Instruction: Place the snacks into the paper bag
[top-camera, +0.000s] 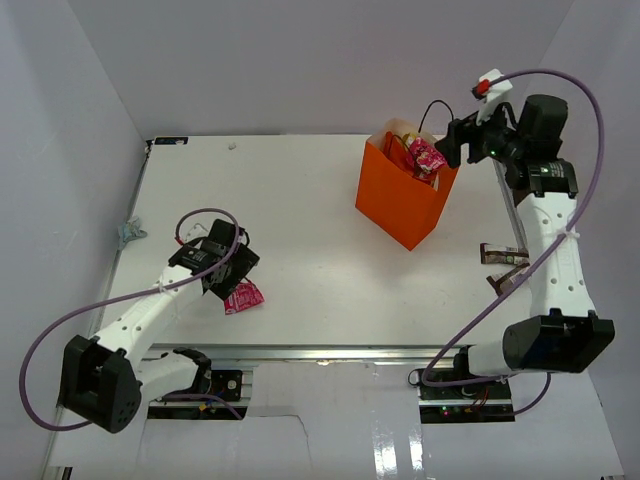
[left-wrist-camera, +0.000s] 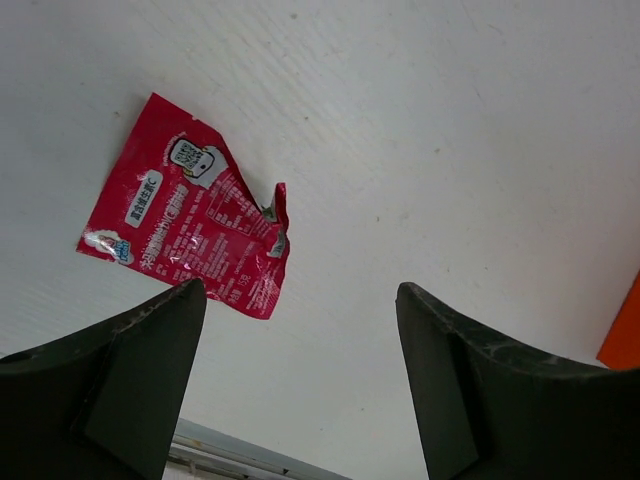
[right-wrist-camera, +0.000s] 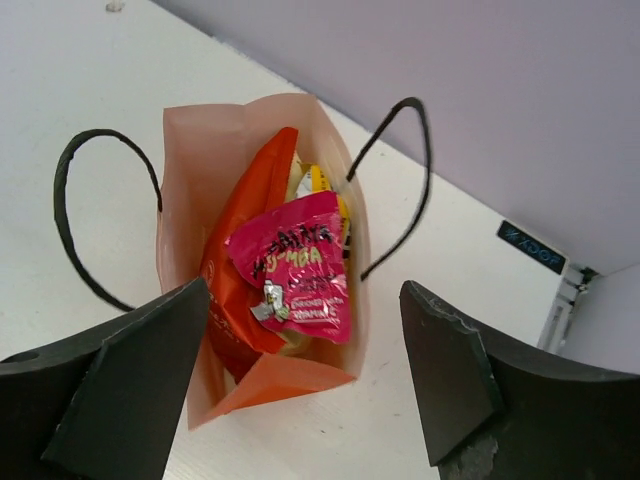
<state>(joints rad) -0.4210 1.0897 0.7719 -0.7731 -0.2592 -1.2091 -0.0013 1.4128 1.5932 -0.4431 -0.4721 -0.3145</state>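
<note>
The orange paper bag (top-camera: 400, 200) stands upright at the back right of the table; its pale inside shows in the right wrist view (right-wrist-camera: 180, 180). Inside it are the red-orange chip bag (right-wrist-camera: 240, 250), a pink-magenta packet (right-wrist-camera: 295, 265) on top and a bit of the yellow wrapper (right-wrist-camera: 318, 180). My right gripper (top-camera: 452, 142) hovers open and empty just above the bag's right rim. The second pink-magenta packet (top-camera: 243, 296) lies flat on the table near the front left, also in the left wrist view (left-wrist-camera: 190, 225). My left gripper (top-camera: 228, 272) is open and empty just above it.
A brown wrapped item (top-camera: 503, 255) lies by the right arm near the table's right edge. A small grey-blue scrap (top-camera: 128, 234) sits at the left edge. The metal rail of the table's front edge (top-camera: 330, 352) runs just below the packet. White walls enclose the table.
</note>
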